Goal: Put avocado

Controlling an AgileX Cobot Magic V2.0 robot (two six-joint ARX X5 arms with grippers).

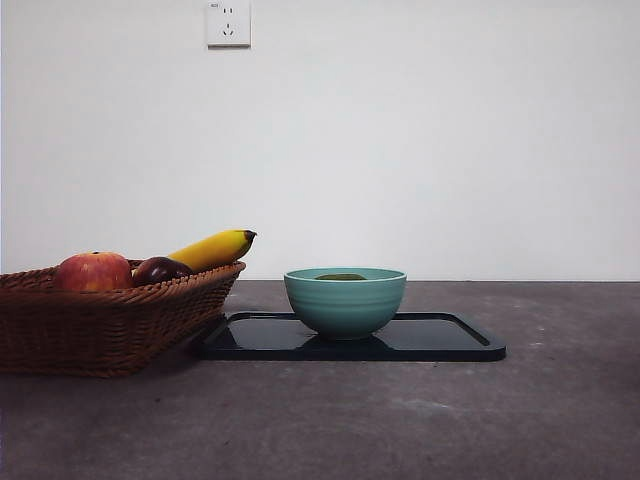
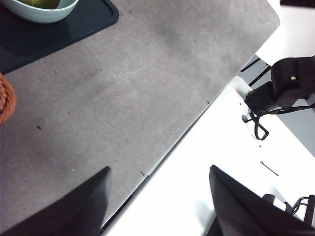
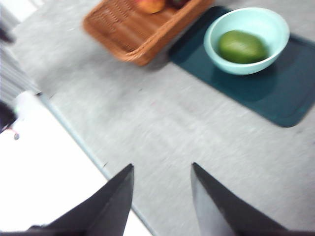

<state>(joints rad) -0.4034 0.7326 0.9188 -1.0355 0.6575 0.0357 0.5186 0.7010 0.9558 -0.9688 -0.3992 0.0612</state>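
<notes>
The dark green avocado [image 3: 241, 46] lies inside a pale teal bowl [image 3: 247, 39]. In the front view only its top [image 1: 341, 277] shows above the bowl's rim [image 1: 345, 301]. The bowl stands on a dark tray [image 1: 440, 340]. In the left wrist view a sliver of the avocado [image 2: 43, 3] shows in the bowl [image 2: 39, 11]. My left gripper [image 2: 158, 196] is open and empty over the table's edge, far from the bowl. My right gripper [image 3: 161, 189] is open and empty, above the table's edge, well back from the bowl. Neither arm shows in the front view.
A wicker basket [image 1: 100, 320] stands left of the tray, holding a red-yellow apple [image 1: 93, 271], a dark purple fruit [image 1: 160, 269] and a banana [image 1: 213, 249]. The basket also shows in the right wrist view [image 3: 138, 29]. The other arm's base [image 2: 285, 86] stands off the table.
</notes>
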